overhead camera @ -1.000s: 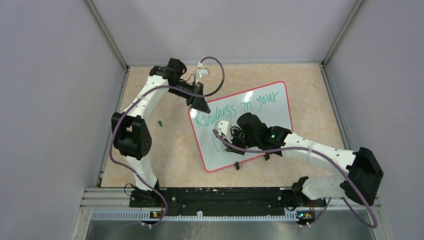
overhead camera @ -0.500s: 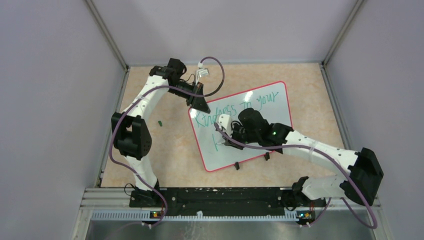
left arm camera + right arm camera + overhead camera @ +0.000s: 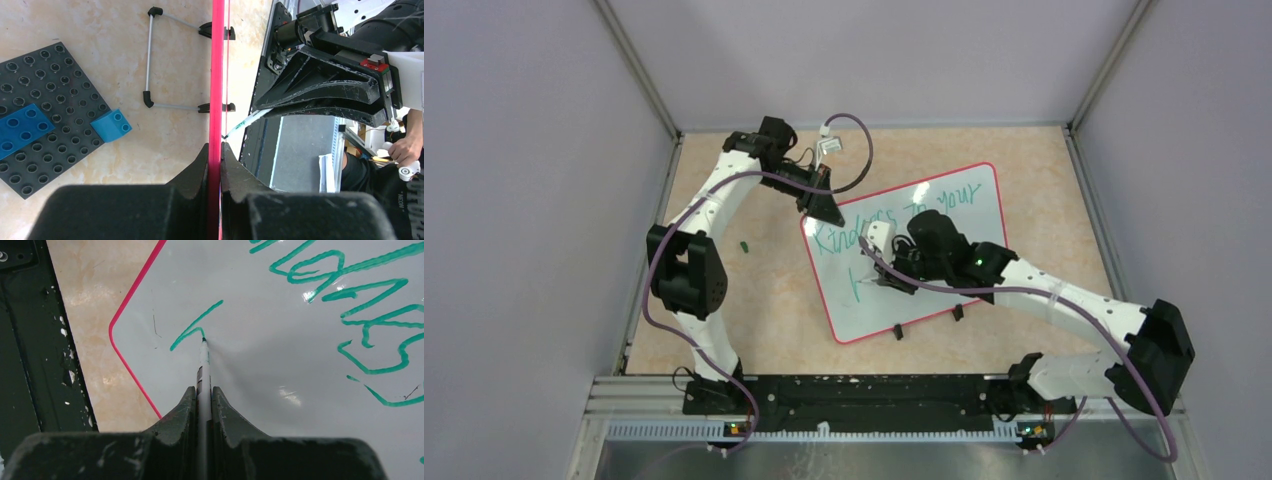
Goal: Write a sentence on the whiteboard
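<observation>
The whiteboard (image 3: 976,238) lies tilted on the table, white with a red-pink rim. The sentence (image 3: 944,199) reads "Kindness in your" in teal-green on the first line. Below it a short teal stroke (image 3: 192,332) begins a second line. My left gripper (image 3: 825,211) is shut on the board's far left rim (image 3: 218,75), the jaws pinching it edge-on (image 3: 215,150). My right gripper (image 3: 890,279) is shut on a thin marker (image 3: 203,365). The marker's tip touches the board at the stroke's end. The first-line lettering also shows in the right wrist view (image 3: 350,290).
Two black clips (image 3: 898,331) sit on the board's near edge. A small green cap (image 3: 745,244) lies on the table left of the board. A dark grey plate with blue bricks (image 3: 50,65) and a wire stand (image 3: 148,55) show in the left wrist view. Enclosure walls surround the table.
My right gripper has shifted slightly away with the marker. A short teal stroke has grown a little at the start of the second line. The left arm has not moved.
</observation>
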You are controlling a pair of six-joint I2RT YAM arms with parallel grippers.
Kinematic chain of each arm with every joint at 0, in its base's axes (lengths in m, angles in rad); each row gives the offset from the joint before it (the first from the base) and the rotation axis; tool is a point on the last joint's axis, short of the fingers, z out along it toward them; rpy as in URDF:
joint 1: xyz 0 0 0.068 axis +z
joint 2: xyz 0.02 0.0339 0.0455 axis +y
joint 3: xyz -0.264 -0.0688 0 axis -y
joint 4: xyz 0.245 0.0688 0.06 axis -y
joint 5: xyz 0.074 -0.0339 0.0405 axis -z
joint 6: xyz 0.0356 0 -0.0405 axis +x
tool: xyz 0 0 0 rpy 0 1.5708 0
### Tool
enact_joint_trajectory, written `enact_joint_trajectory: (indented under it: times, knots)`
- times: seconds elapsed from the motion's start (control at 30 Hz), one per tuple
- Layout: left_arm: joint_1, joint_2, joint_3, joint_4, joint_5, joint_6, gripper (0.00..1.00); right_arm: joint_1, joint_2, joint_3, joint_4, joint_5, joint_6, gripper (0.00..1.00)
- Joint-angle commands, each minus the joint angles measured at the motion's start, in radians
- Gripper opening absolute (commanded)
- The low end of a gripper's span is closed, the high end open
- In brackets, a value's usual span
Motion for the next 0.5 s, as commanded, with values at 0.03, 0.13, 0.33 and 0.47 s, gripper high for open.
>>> enact_joint_trajectory:
  times: [0.03, 0.13, 0.33, 0.47]
  knots:
    - [0.004, 0.000, 0.013, 0.023, -0.127, 0.033, 0.00, -0.006, -0.036, -0.033, -0.047, -0.023, -0.032, 0.00]
    - [0.004, 0.001, 0.014, 0.024, -0.129, 0.034, 0.00, 0.014, -0.036, -0.045, -0.061, -0.029, -0.044, 0.00]
    - [0.004, 0.001, 0.014, 0.023, -0.131, 0.032, 0.00, 0.041, -0.041, -0.044, -0.073, -0.016, -0.058, 0.00]
    - [0.004, 0.001, 0.015, 0.023, -0.130, 0.032, 0.00, 0.038, -0.070, -0.015, -0.068, -0.013, -0.032, 0.00]
